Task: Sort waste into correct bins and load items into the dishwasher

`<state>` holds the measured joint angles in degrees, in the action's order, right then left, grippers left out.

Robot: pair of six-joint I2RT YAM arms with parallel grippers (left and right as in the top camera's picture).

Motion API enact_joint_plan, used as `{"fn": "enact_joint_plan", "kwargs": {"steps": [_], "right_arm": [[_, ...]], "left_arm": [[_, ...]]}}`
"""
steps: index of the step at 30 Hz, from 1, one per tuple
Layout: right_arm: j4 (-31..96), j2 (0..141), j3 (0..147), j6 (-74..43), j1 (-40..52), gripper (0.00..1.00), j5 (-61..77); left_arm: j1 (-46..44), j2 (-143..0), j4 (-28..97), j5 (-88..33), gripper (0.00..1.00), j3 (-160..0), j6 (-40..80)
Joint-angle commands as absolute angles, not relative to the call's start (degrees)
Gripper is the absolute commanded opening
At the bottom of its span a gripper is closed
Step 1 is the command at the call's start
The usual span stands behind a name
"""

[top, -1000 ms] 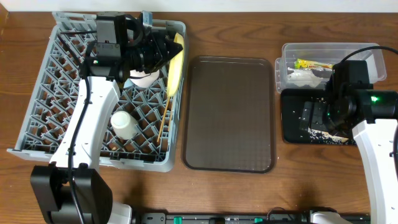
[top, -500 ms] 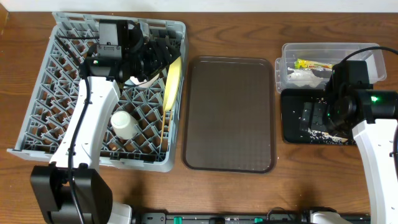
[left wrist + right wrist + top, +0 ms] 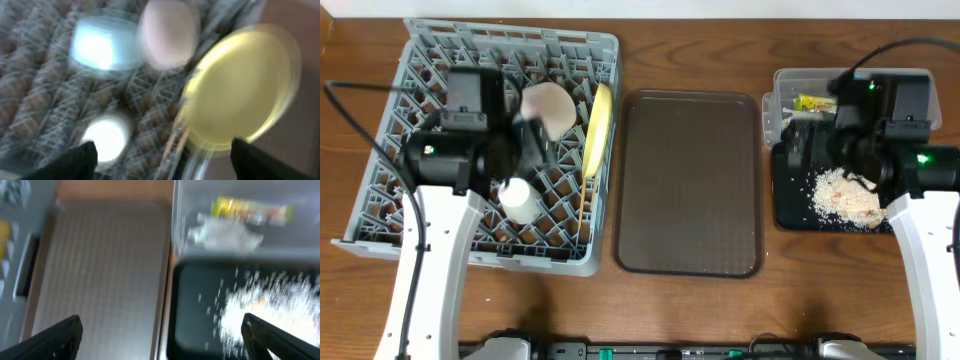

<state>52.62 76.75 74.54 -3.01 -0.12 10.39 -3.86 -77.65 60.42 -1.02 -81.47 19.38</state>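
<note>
Grey plastic peg-lattice dish rack (image 3: 510, 30) sits left on the desk (image 3: 690, 310) and is loaded. A round yellow plate (image 3: 599, 125) stands on edge at its right wall, with a white bowl (image 3: 548, 105) tipped just left of it. A small white cup (image 3: 517, 195) is nearer, thin wooden chopsticks (image 3: 582, 205) lie by the plate, and a light blue cup (image 3: 102, 42) is beside the bowl.

On the right, the clear plastic tub (image 3: 920, 85) holds the snack wrapper (image 3: 815, 101) and crumpled tissue (image 3: 220, 230). The black tray (image 3: 790, 215) just nearer holds the rice scraps (image 3: 845, 195).

My left fingers (image 3: 75, 160) are apart and empty above the rack. My right fingers (image 3: 55, 337) are apart and empty over the bins.

Risks:
- Brushing the plate on my way out could tip it over the wall.
- The chopsticks could drop through the lattice.
- A low right sweep could scatter rice.
</note>
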Motion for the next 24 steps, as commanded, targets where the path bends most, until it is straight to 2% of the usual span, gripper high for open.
{"fn": "enact_joint_plan", "kwargs": {"steps": [1,7,12,13,14,16,24], "right_arm": [[58.52,76.29,75.09,-3.53,-0.49,0.99,8.64],[58.70,68.90,70.22,-5.34,-0.58,0.99,5.50],[50.24,50.39,55.48,-5.52,-0.58,0.99,5.34],[49.63,48.12,53.93,-5.52,-0.58,0.99,5.34],[49.06,44.23,51.09,-5.52,-0.58,0.99,3.53],[49.76,39.09,47.57,-5.52,-0.58,0.99,0.58],[61.34,36.53,46.17,-5.54,-0.58,0.99,1.08]], "left_arm": [[-3.73,-78.32,68.97,4.14,0.86,-79.61,18.44],[-4.56,-69.60,65.30,4.05,0.86,-70.83,14.04],[-10.85,-48.73,52.34,2.59,0.86,-55.33,8.36],[-11.84,-45.10,50.98,2.59,0.88,-53.06,8.38],[-12.75,-40.66,49.91,2.61,0.93,-50.30,8.38],[-12.99,-34.63,49.56,2.59,0.93,-47.75,8.38],[-12.99,-31.00,50.09,2.59,0.94,-47.57,8.36]]}}
